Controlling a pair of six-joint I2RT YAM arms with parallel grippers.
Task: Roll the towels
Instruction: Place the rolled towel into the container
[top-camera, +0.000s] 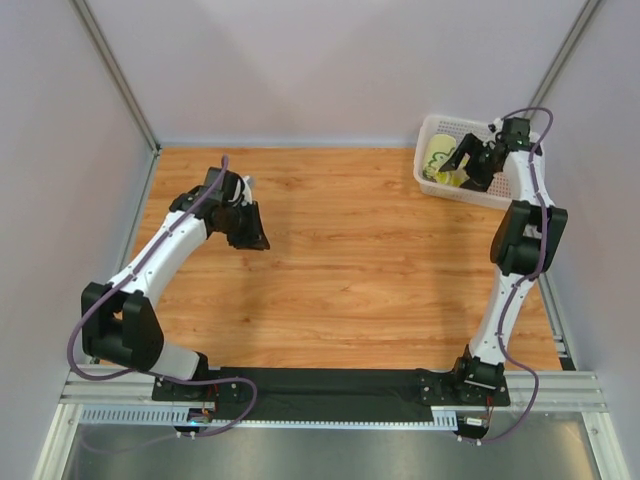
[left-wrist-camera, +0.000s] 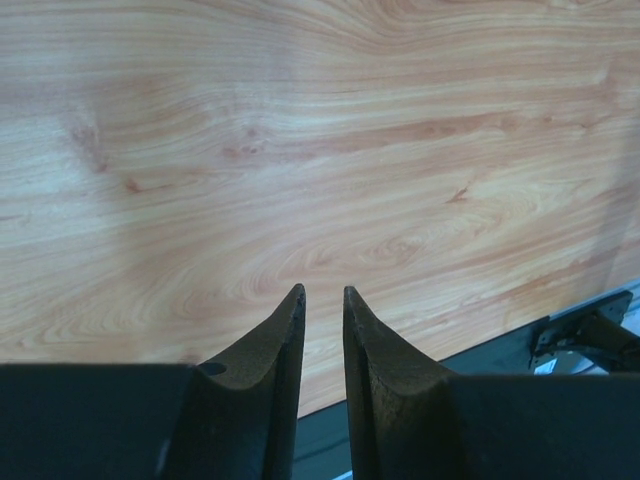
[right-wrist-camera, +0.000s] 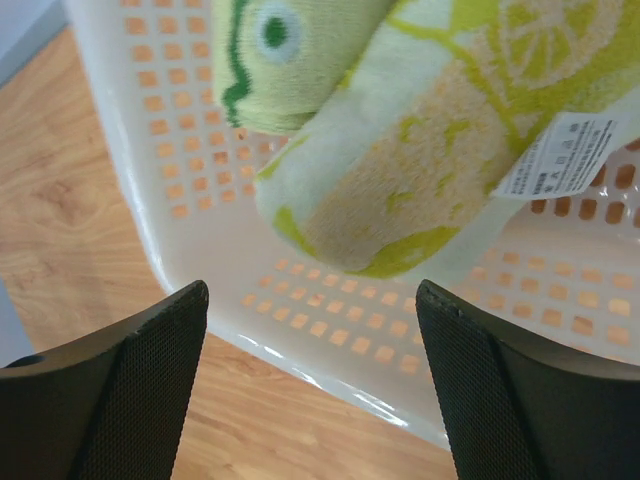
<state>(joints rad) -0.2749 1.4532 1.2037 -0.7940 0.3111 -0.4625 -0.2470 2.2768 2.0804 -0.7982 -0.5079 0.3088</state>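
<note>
Top view: the right gripper (top-camera: 465, 172) is down in the basket (top-camera: 470, 197) at the far right corner of the table (top-camera: 360, 260), and that's where the towels (top-camera: 437, 155) are, a pale bundle in the basket's left half. Which way they lie is too small to call from up here. The left gripper (top-camera: 258, 240) hangs over the table on the left, well apart from all of it.

Left wrist: the left gripper (left-wrist-camera: 322, 295) has its fingers nearly together, a slim gap with nothing in it, and only table (left-wrist-camera: 300, 150) below.

Right wrist: the right gripper (right-wrist-camera: 312, 290) is spread wide and holds nothing. Just ahead, inside the basket (right-wrist-camera: 180, 170), are two towels already rolled. The near roll (right-wrist-camera: 400, 190) runs its long axis from lower left to upper right, blunt end toward the gripper, with a label (right-wrist-camera: 570, 150) on its right. The far roll (right-wrist-camera: 290, 60) lies behind it at the top, touching.

My read: this is the stowing step, rolls in and the grip off. No flat towel shows anywhere. Next call is a straight lift out, keeping the fingers off the rim and off that near roll.
</note>
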